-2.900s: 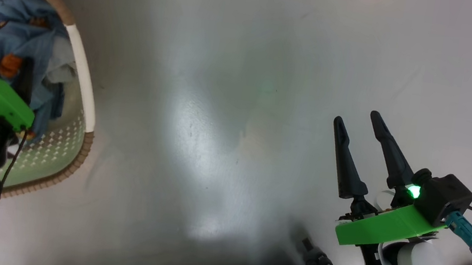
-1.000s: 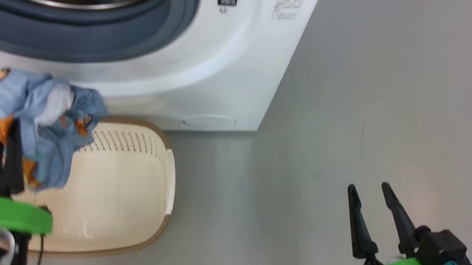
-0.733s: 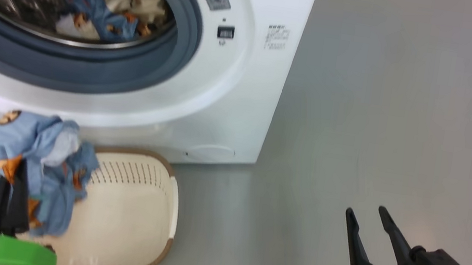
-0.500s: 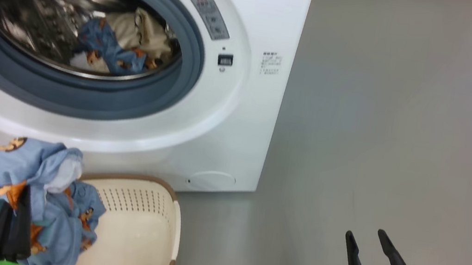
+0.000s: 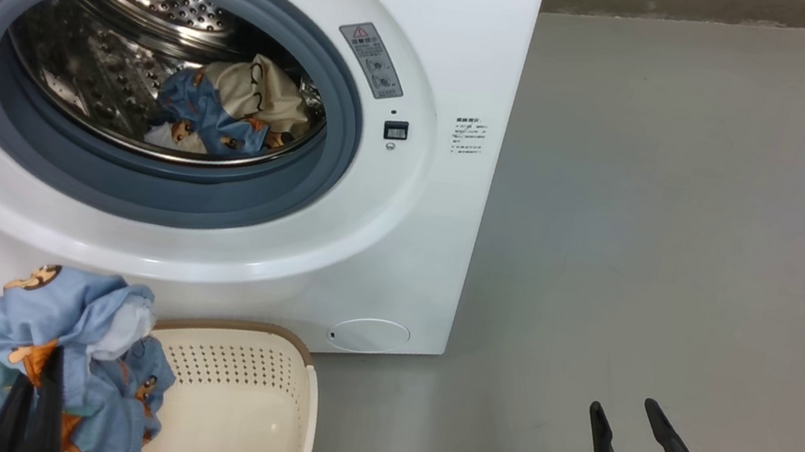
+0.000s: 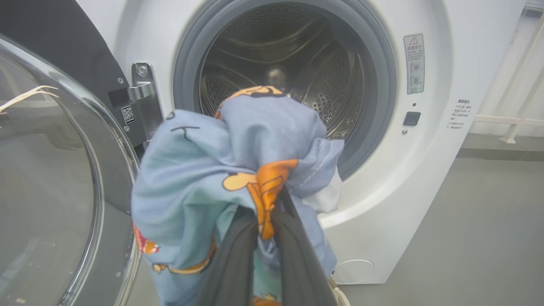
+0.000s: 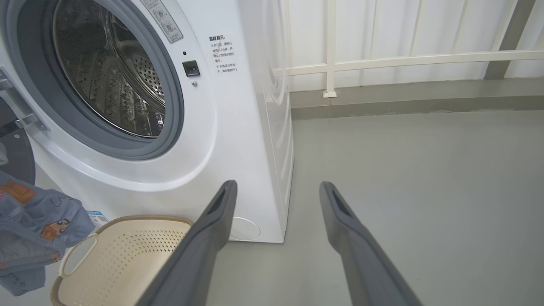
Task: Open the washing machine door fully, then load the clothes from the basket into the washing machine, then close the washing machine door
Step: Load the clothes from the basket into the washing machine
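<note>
The left gripper (image 6: 270,210) is clamped on a light blue, orange-printed clothes bundle (image 6: 238,157), held clear of the cream perforated plastic basket (image 5: 240,401), at seven o'clock from the grey-ringed mouth of the white washing machine (image 5: 462,43), ready for loading. The black-rimmed glass door (image 6: 51,178) hangs wide at nine o'clock, and the right gripper (image 5: 622,408) is spread and empty.

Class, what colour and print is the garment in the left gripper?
The garment is light blue with orange cartoon prints, clearest in left wrist view.

Surfaces and materials
washing machine (image 5: 413,259) glossy white; drum (image 5: 102,46) shiny perforated steel; basket (image 5: 243,386) matt plastic; clothes (image 6: 199,170) soft cloth
</note>
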### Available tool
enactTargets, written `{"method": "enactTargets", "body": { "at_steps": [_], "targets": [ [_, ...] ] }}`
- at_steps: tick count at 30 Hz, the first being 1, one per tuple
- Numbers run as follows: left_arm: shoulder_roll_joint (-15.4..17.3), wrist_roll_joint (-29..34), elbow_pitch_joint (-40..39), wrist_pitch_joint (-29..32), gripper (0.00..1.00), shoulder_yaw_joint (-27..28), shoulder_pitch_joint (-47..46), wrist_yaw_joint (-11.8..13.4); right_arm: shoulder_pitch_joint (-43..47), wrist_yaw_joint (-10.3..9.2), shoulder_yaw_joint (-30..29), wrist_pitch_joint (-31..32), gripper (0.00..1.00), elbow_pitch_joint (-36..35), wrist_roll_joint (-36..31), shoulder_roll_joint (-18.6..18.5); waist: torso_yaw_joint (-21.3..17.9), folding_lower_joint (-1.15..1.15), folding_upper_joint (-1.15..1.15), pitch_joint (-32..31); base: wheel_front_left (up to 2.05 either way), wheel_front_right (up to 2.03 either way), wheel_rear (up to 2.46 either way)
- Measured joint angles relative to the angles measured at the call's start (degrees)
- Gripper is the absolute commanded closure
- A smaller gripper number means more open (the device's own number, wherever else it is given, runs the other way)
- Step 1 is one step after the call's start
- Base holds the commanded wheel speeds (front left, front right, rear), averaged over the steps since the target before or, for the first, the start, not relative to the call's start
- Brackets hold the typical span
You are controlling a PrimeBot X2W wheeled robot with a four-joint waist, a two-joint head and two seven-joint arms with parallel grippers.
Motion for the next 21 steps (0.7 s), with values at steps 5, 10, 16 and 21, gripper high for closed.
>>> {"method": "enactTargets", "body": {
  "at_steps": [5, 10, 16, 21],
  "targets": [
    [0.0, 0.0, 0.0, 0.0, 1.0, -0.22, 0.0, 0.31, 0.0, 0.0, 0.0, 0.0, 0.0, 0.0, 0.0, 0.0, -0.02, 0.0, 0.0, 0.16, 0.0, 0.0, 0.0],
    [0.0, 0.0, 0.0, 0.0, 1.0, -0.36, -0.01, 0.43, 0.0, 0.0, -0.02, 0.0, 0.0, 0.01, 0.0, 0.0, -0.07, 0.0, 0.0, 0.47, 0.0, 0.0, 0.0],
    [0.0, -0.05, 0.0, 0.0, 1.0, -0.52, -0.01, 0.85, -0.01, 0.0, -0.04, 0.0, 0.0, 0.01, 0.0, 0.01, 0.0, 0.0, 0.0, 0.65, 0.0, 0.0, 0.0],
    [0.0, -0.08, -0.01, 0.0, 1.0, -0.81, -0.01, 0.91, -0.01, 0.0, -0.13, 0.0, 0.0, -0.01, -0.01, 0.01, 0.21, 0.0, 0.0, 0.85, 0.0, 0.0, 0.0]
  ]
}}
